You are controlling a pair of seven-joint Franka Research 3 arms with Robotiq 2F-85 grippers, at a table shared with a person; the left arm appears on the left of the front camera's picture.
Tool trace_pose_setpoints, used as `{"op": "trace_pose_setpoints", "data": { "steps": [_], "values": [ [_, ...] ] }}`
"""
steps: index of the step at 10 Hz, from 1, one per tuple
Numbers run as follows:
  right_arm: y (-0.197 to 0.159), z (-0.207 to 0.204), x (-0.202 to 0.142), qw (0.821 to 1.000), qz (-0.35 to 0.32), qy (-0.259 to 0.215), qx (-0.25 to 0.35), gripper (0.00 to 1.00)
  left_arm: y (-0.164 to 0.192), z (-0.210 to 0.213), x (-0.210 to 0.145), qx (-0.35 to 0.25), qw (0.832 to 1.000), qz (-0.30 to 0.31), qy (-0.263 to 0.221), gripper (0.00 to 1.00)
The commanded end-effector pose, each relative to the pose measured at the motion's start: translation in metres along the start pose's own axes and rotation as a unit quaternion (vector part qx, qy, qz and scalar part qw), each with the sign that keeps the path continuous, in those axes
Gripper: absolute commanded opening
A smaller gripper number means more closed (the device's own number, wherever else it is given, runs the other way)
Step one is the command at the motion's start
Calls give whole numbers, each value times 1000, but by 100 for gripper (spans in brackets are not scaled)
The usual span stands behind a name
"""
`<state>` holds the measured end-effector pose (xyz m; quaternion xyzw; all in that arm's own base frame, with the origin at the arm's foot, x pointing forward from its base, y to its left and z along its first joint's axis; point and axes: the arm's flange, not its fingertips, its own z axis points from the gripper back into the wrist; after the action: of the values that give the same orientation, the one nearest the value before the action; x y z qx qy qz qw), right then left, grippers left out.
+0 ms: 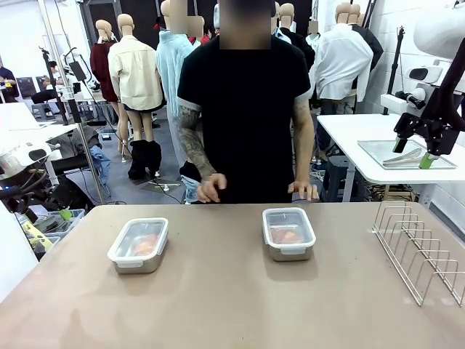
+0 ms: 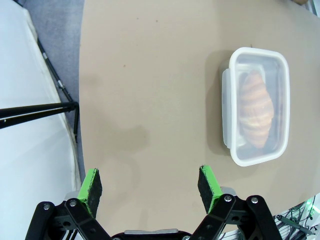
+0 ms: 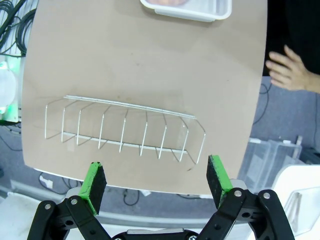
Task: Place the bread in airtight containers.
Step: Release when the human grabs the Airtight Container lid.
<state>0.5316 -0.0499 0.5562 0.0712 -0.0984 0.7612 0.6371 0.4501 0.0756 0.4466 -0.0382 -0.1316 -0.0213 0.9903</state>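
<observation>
Croissants already lie inside both lidded tins, so little is left to go wrong. Left gripper (image 2: 152, 186) hangs with fingers spread over bare tabletop (image 2: 150, 75); one tin (image 2: 256, 106) with its croissant (image 2: 256, 115) sits ahead and to its right. Right gripper (image 3: 156, 184), also spread, hovers over the wire rack (image 3: 125, 131); dropping would snag it. The second tin (image 1: 288, 233) sits beyond.

Right gripper (image 3: 155, 182) jaws wide, wire rack (image 3: 125, 131) below, lidded tin (image 3: 187, 8) — person's hand (image 3: 290, 70) at table edge
</observation>
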Motion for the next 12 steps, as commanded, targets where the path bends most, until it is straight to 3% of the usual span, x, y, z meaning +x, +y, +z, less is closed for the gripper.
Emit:
{"op": "trace_pose_setpoints", "data": {
  "steps": [1, 12],
  "values": [
    [0, -1, 2, 1000, -8, 10, 4, 100, 0, 1, -2, 7, 1000, 6, -1, 100],
    [0, -1, 2, 1000, -8, 10, 4, 100, 0, 1, -2, 7, 1000, 6, -1, 100]
  ]
}}
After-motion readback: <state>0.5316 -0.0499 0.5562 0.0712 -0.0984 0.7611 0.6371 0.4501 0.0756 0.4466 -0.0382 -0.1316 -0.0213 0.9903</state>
